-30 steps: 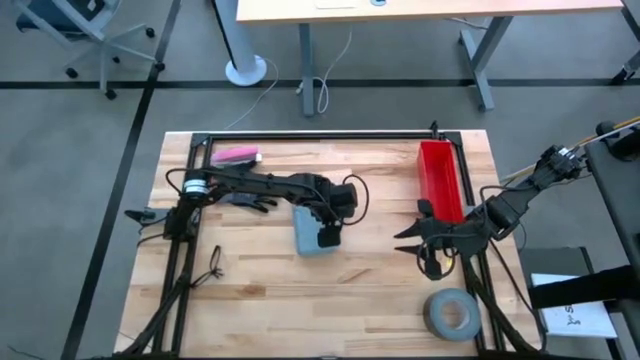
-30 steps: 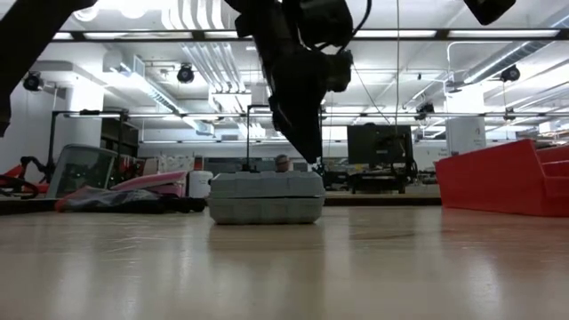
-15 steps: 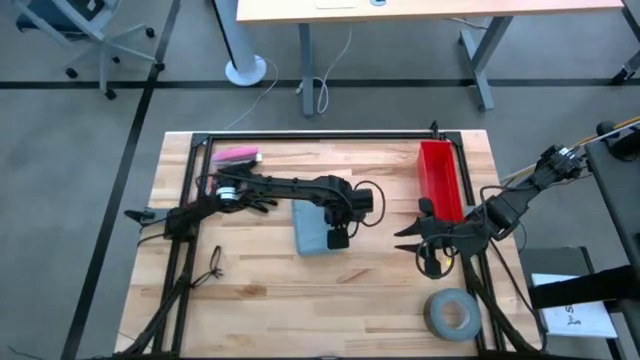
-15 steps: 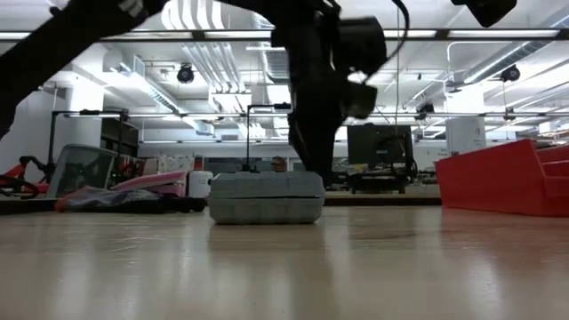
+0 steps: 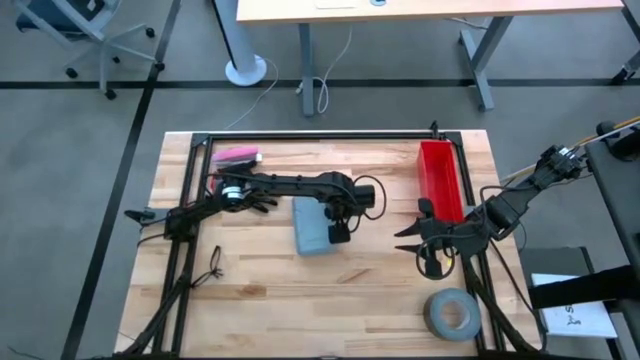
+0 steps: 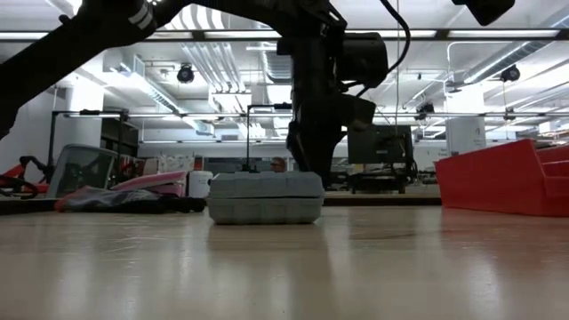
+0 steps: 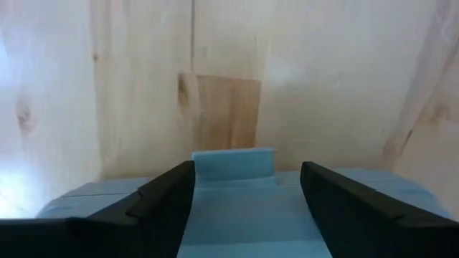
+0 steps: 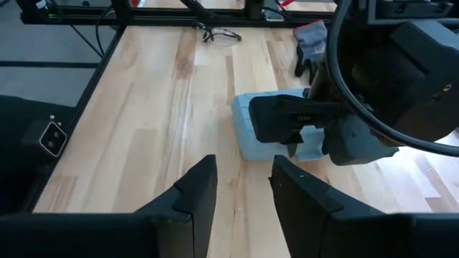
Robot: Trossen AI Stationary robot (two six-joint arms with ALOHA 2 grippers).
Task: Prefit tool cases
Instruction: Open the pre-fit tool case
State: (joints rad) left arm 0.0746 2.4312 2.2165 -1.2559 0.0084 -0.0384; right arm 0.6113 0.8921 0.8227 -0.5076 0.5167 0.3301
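I see grey-blue case (image 5: 312, 230) closed, flat on bench (image 5: 260, 290); left tool (image 5: 338, 232) spread over its right edge, right tool (image 5: 430, 262) half-spread, empty.

One flat grey-blue plastic case (image 5: 312, 229), one red rectangular plastic bin (image 5: 440, 179) and one grey tape roll (image 5: 451, 313) are counted on the desk (image 5: 260, 290).

Flat grey-blue plastic tool case (image 5: 311, 230); right of it red rect. bin (image 5: 439, 178), grey tape roll (image 5: 451, 313); pale wood table (image 5: 380, 290).
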